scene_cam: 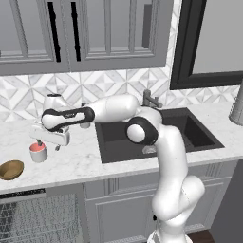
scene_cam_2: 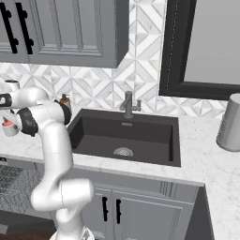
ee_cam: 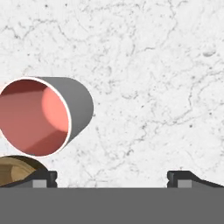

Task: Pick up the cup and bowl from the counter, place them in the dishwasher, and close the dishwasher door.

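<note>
Hand view first: my two finger tips (ee_cam: 41, 177) stand wide apart at the bottom edge with only bare marble between them, so the gripper (ee_cam: 112, 178) is released and grasping nothing. The cup (ee_cam: 43, 116) sits up and to the left of the left tip, off the line between the fingers, its salmon-red inside turned toward the camera. A sliver of the brown bowl (ee_cam: 15, 168) peeks out at the lower left, just behind that same tip.

From the left base view I see the gripper (scene_cam: 47, 141) hanging over the counter (scene_cam: 85, 159), pointed down, just above and slightly right of the cup (scene_cam: 38, 152). I cannot tell whether a finger touches the rim. The bowl (scene_cam: 11, 169) rests near the counter's front edge, left of the cup and apart from it. Below it the dishwasher (scene_cam: 38, 218) shows its grey wire racks, with the dark control strip along the top.

Farther right lie the dark sink (scene_cam: 152, 135) and its faucet (scene_cam: 149, 99). In the right base view the cup (scene_cam_2: 8, 125) appears at the far left behind my forearm, with a soap bottle (scene_cam_2: 64, 104) near the sink's corner.
</note>
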Controlling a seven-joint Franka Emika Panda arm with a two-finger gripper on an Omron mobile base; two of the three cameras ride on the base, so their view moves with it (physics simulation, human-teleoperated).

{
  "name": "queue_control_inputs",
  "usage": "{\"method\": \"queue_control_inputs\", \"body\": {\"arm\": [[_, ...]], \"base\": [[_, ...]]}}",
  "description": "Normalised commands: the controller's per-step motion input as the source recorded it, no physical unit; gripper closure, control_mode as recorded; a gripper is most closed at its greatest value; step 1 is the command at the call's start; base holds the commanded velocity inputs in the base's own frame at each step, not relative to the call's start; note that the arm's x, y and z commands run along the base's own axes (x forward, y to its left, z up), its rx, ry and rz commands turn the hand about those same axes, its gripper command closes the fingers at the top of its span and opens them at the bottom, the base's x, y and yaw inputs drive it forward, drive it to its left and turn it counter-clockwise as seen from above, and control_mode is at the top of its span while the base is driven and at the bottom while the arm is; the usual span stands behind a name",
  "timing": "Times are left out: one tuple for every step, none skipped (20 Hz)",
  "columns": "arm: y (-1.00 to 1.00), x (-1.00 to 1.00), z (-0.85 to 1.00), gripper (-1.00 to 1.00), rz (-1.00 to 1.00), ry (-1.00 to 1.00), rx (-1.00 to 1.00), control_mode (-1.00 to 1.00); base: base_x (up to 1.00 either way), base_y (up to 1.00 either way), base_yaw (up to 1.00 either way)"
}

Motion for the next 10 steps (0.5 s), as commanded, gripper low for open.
{"method": "queue_control_inputs", "body": {"arm": [[0.02, 0.42, -0.21, -1.00, 0.00, -0.07, 0.00, -1.00], [0.06, 0.41, -0.21, -1.00, 0.00, -0.07, 0.00, -1.00], [0.12, 0.38, -0.24, -1.00, 0.00, -0.07, 0.00, -1.00], [0.16, 0.36, -0.24, -1.00, 0.01, -0.07, 0.00, -1.00], [0.19, 0.28, -0.16, -1.00, 0.03, -0.07, 0.00, -1.00], [0.19, 0.18, -0.08, -1.00, 0.04, -0.04, 0.00, -1.00], [0.16, 0.03, -0.01, -1.00, 0.04, -0.02, 0.00, -1.00], [0.14, 0.00, 0.00, -1.00, 0.05, -0.02, 0.00, -1.00], [0.14, 0.00, 0.00, -1.00, 0.05, -0.03, 0.00, -1.00], [0.15, 0.00, 0.00, -1.00, 0.05, -0.02, 0.00, -1.00]], "base": [[0.00, 0.00, 0.00], [0.00, 0.00, 0.00], [0.00, 0.00, 0.00], [0.00, 0.00, 0.00], [0.00, 0.00, 0.00], [0.00, 0.00, 0.00], [0.00, 0.00, 0.00], [0.00, 0.00, 0.00], [0.00, 0.00, 0.00], [0.00, 0.00, 0.00]]}}
